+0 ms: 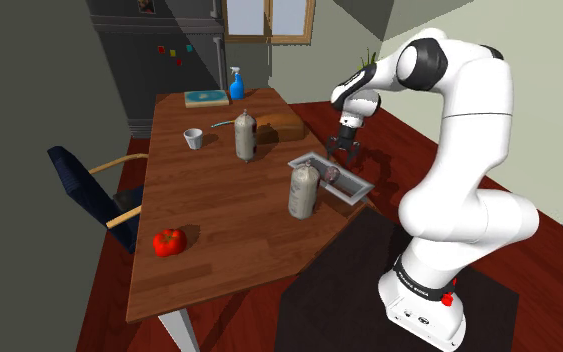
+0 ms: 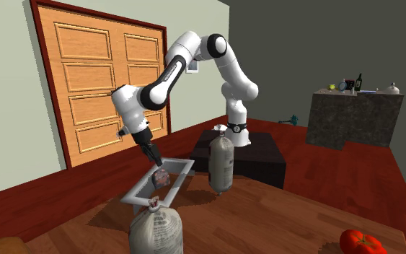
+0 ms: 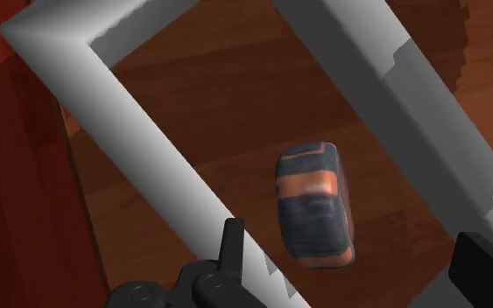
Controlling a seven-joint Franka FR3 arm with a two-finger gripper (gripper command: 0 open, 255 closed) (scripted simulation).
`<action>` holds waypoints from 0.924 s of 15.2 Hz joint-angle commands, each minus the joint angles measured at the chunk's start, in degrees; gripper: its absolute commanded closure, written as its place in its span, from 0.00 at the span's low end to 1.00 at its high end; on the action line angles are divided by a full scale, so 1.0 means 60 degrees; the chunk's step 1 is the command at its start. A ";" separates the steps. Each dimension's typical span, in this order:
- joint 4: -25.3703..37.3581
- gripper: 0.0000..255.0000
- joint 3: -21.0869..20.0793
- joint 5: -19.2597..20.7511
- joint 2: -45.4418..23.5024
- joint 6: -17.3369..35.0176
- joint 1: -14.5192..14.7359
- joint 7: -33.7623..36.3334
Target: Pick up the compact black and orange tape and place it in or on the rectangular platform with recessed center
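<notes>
One task item: compact black and orange tape [image 3: 314, 203], a rounded blocky case, mostly black, with an orange band across its middle and an orange patch at one end.
Where it lies: inside the grey rectangular platform with a raised rim [image 3: 139, 166], on the brown recessed centre, touching neither long rim. The platform sits at the edge of the brown wooden bench [image 1: 219, 230] closest to the white arm's stand.
Fingers: the black fingers [image 3: 230, 254] hang wide apart just above the platform. The tape lies below and between them, touching neither, so they hold nothing.
Nearby: a mottled grey bottle [image 1: 304, 190] stands upright just beside the platform's rim, on the shoulder view's left. A second grey bottle [image 1: 246, 135] stands farther along the bench, near a small white cup [image 1: 194, 139]. A brown box [image 1: 281, 125] lies behind the platform.
Farther off: a red rounded fruit [image 1: 169, 241] is well apart, near the bench's front edge. A blue spray bottle [image 1: 236, 84] and a flat teal-topped book [image 1: 206, 97] sit at the far end. A dark blue chair [image 1: 84, 185] stands beside the bench.
In the way: in the second exterior view, one grey bottle in the foreground covers the platform's near corner.
Hard to make out: in the shoulder view the tape is a small dark lump, and its colours cannot be told. The wrist view cuts off the platform's rim at its edges. Any markings on the tape are too blurred to read.
</notes>
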State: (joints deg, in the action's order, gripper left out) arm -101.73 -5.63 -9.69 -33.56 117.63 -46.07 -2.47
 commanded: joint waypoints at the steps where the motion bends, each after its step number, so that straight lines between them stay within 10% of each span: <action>1: 0.0645 0.00 -0.0021 0.0437 -0.0433 -0.0733 0.0010 -0.0594; 14: 0.0211 0.00 -0.0038 0.0404 -0.0636 -0.0091 0.0066 -0.0617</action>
State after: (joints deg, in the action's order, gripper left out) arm -100.47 -5.86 -7.26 -37.37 117.08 -45.68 -6.17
